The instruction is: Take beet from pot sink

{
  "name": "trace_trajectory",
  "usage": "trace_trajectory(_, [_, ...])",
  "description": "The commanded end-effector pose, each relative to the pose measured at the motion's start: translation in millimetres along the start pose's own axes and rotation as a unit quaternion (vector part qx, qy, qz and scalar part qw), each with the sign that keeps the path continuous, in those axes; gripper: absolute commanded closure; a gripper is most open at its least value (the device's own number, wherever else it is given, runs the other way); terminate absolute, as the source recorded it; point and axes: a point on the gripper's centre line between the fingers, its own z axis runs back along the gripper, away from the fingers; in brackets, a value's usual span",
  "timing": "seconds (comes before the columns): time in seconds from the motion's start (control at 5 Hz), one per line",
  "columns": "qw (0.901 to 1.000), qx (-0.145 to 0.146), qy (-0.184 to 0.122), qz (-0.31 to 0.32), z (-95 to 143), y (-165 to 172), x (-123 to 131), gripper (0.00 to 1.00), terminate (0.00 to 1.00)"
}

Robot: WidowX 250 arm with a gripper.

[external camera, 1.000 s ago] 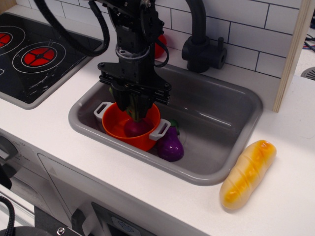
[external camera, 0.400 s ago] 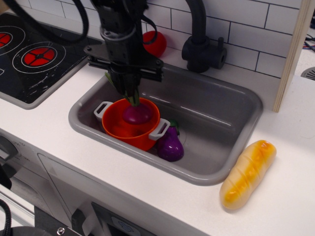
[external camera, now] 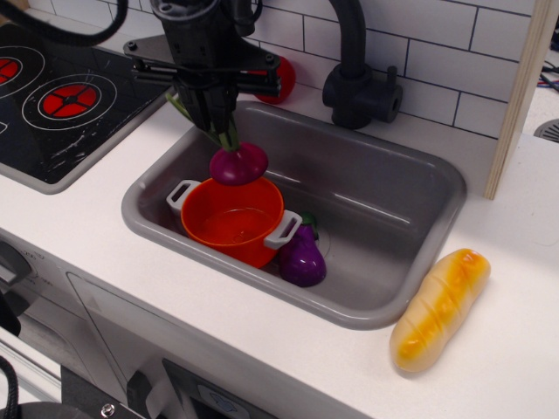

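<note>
My gripper (external camera: 210, 118) is shut on the green leaf stalks of the beet (external camera: 238, 163). The dark magenta bulb hangs in the air just above the far rim of the orange pot (external camera: 232, 223). The pot has two light grey handles and stands empty at the left end of the grey sink (external camera: 384, 218). The black arm rises above the sink's left back corner.
A glossy purple eggplant (external camera: 302, 258) lies in the sink against the pot's right handle. A dark faucet (external camera: 358, 78) stands behind the sink. A red ball (external camera: 281, 79) sits behind the arm. A yellow bread loaf (external camera: 439, 308) lies on the right counter. A black stove (external camera: 61, 96) is at left.
My gripper has risen and shifted left and back, lifting the beet out of the pot by its stalks. The pot now stands empty and has not moved.
</note>
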Motion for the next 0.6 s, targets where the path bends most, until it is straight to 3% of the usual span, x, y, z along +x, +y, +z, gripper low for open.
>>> trace_trajectory(0.0, [0.9991,-0.027,-0.031,0.016,12.3,-31.4,26.3,1.00,0.00])
trace_trajectory(0.4, [0.9995,-0.023,-0.019,0.001,-21.1,-60.8,19.0,1.00,0.00])
